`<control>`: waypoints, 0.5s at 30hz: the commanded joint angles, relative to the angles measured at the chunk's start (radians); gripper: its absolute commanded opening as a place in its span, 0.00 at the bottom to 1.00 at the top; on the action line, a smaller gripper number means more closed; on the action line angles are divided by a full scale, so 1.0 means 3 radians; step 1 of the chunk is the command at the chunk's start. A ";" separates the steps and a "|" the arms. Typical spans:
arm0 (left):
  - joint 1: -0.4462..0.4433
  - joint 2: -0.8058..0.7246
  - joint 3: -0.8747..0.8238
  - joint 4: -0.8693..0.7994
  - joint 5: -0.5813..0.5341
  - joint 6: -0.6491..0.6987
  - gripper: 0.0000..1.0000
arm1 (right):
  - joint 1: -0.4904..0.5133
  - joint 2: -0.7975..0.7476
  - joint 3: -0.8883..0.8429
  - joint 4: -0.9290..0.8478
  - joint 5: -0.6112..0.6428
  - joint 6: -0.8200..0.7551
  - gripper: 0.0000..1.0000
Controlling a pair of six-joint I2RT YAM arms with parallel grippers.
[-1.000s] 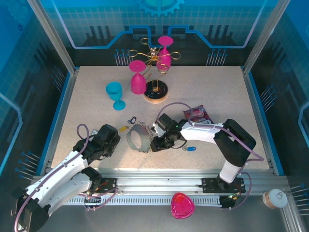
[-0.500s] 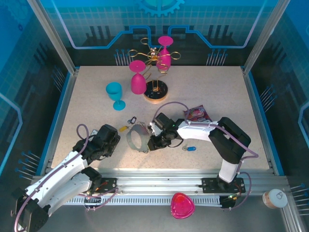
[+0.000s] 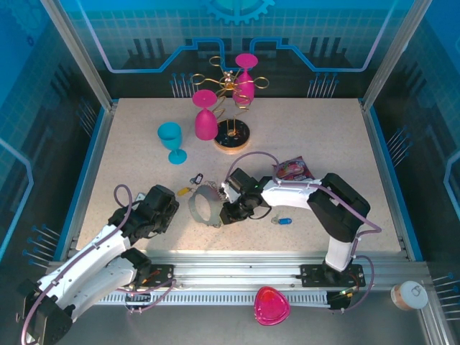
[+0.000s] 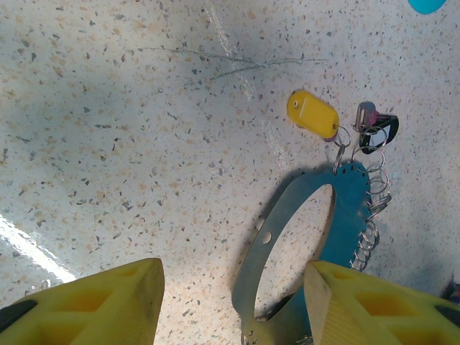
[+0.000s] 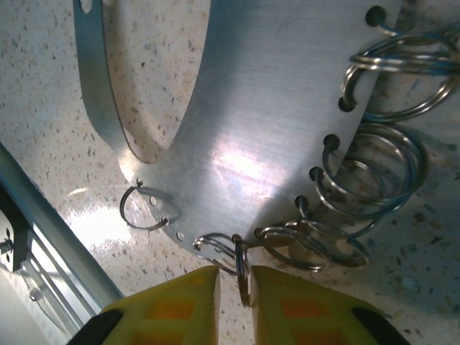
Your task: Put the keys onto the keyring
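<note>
The keyring (image 3: 207,205), a wide grey metal hoop with silvery split rings (image 5: 374,172) along one edge, lies on the table between both arms. My right gripper (image 3: 228,212) is at its near right edge. In the right wrist view the yellow fingers (image 5: 180,305) stand a narrow gap apart, with one small split ring (image 5: 243,269) edge-on between them against the right finger. My left gripper (image 4: 233,302) is open just left of the keyring (image 4: 287,230), holding nothing. A yellow-headed key (image 4: 313,115) and a black one (image 4: 377,133) lie at the hoop's far end. A blue key (image 3: 284,221) lies right of the right gripper.
A purple snack packet (image 3: 295,170) lies behind the right arm. A teal goblet (image 3: 171,140) stands at the back left. The gold wire rack on its round wooden base (image 3: 231,136) holds pink glasses (image 3: 205,122). The aluminium front rail (image 3: 237,273) runs close below the hoop.
My right gripper has shifted slightly left onto the hoop's edge and its jaws have narrowed around a split ring. The left arm has not moved.
</note>
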State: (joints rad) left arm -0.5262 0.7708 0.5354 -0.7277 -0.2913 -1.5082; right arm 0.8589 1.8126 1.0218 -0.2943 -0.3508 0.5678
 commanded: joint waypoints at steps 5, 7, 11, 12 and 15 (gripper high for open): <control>0.0021 -0.0061 -0.0040 -0.0056 -0.0013 0.0050 0.54 | 0.0054 0.0069 0.0097 -0.0078 0.0054 -0.0055 0.16; 0.0021 -0.0064 -0.0041 -0.0061 -0.0015 0.0042 0.54 | 0.0055 0.0073 0.0103 -0.0092 0.0055 -0.0059 0.15; 0.0022 -0.0069 -0.0032 -0.0065 -0.0013 0.0043 0.54 | 0.0057 0.0070 0.0102 -0.0093 0.0064 -0.0072 0.09; 0.0022 -0.0071 -0.0031 -0.0067 -0.0013 0.0045 0.54 | 0.0054 0.0064 0.0104 -0.0095 0.0066 -0.0075 0.08; 0.0018 -0.0069 -0.0026 -0.0065 -0.0014 0.0050 0.54 | 0.0058 0.0046 0.0109 -0.0125 0.0087 -0.0110 0.02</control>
State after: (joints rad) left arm -0.5262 0.7586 0.5354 -0.7277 -0.2913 -1.5082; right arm 0.8593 1.8225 1.0298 -0.2981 -0.3408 0.5518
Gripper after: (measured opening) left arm 0.544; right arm 0.059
